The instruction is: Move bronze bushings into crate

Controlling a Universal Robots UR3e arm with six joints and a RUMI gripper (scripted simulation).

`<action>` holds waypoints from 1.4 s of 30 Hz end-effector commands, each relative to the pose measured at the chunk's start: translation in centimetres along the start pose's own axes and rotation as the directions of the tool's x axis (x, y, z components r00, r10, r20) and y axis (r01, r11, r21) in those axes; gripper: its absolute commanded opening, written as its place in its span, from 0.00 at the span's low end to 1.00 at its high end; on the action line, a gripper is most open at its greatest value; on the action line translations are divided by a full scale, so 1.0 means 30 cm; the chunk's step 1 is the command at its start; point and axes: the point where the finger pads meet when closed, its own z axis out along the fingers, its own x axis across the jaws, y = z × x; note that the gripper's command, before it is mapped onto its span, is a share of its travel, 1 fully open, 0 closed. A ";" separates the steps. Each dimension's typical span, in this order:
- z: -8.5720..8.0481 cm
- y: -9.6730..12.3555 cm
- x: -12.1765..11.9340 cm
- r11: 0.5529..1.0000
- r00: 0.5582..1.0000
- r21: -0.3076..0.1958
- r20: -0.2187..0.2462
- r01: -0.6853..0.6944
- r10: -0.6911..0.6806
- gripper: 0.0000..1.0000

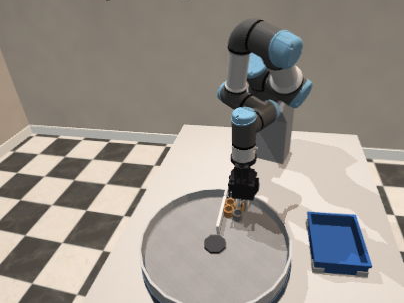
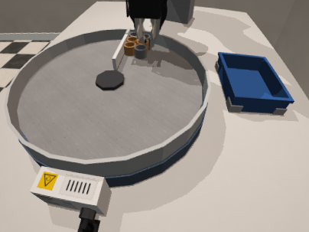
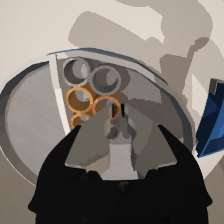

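Observation:
Three bronze bushings and three grey ones stand upright in a tight cluster on the turntable (image 1: 185, 264) (image 2: 76, 118) (image 3: 27, 117). One bronze bushing (image 2: 130, 49) (image 3: 67, 100) is by the divider; another bronze bushing (image 3: 106, 97) is close beside the fingertips. The third bronze bushing (image 3: 73, 121) is partly hidden by the gripper. One grey bushing (image 2: 141, 52) (image 1: 238, 215) is at the near side of the cluster. My gripper (image 1: 242, 208) (image 2: 147, 42) (image 3: 117, 104) points down over the cluster, its fingers nearly together, holding nothing visible. The blue crate (image 1: 342, 268) (image 2: 256, 105) (image 3: 210, 130) shows no bushings inside.
A white divider (image 1: 220, 216) (image 2: 120, 53) (image 3: 59, 100) stands left of the bushings. The turntable has a raised rim and a dark central hub (image 1: 215, 244) (image 2: 109, 80). A white box (image 2: 73, 191) with a warning label is at the turntable's near side. The crate is right of the turntable.

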 end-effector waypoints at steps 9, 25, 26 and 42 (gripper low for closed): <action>-0.001 0.001 0.000 1.000 1.000 -0.001 0.000 0.000 0.000 0.00; -0.001 0.001 0.000 1.000 1.000 -0.001 0.000 0.000 0.000 0.00; -0.001 0.001 0.000 1.000 1.000 -0.001 0.000 0.000 0.000 0.00; -0.001 0.001 0.000 1.000 1.000 -0.001 0.000 0.000 0.000 0.00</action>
